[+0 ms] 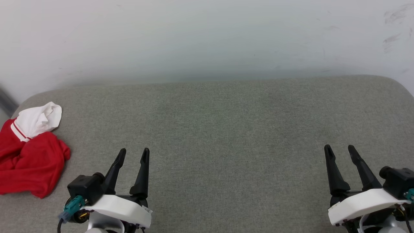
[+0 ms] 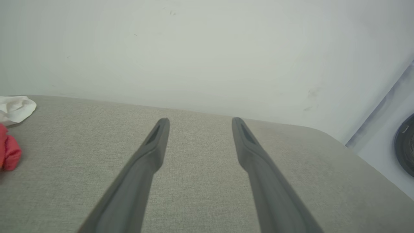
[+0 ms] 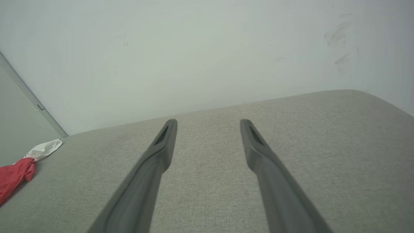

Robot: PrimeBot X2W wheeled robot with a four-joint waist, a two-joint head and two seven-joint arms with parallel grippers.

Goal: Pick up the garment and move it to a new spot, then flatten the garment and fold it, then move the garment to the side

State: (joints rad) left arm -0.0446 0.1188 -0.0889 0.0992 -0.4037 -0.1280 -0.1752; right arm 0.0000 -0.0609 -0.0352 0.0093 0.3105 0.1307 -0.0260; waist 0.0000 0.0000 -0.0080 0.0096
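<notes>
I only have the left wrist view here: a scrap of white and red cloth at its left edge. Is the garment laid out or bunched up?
Observer: Bunched. In the head view the garment is a crumpled, mostly red heap at the left end of the grey cushion.
Operator: Where is the right gripper?
Observer: The right gripper is open over bare cushion at the right end, far from the garment.
Operator: Which part of the shirt lies nearest the wall?
Observer: A white sleeve with red-and-white striped trim, at the heap's far end.
</notes>
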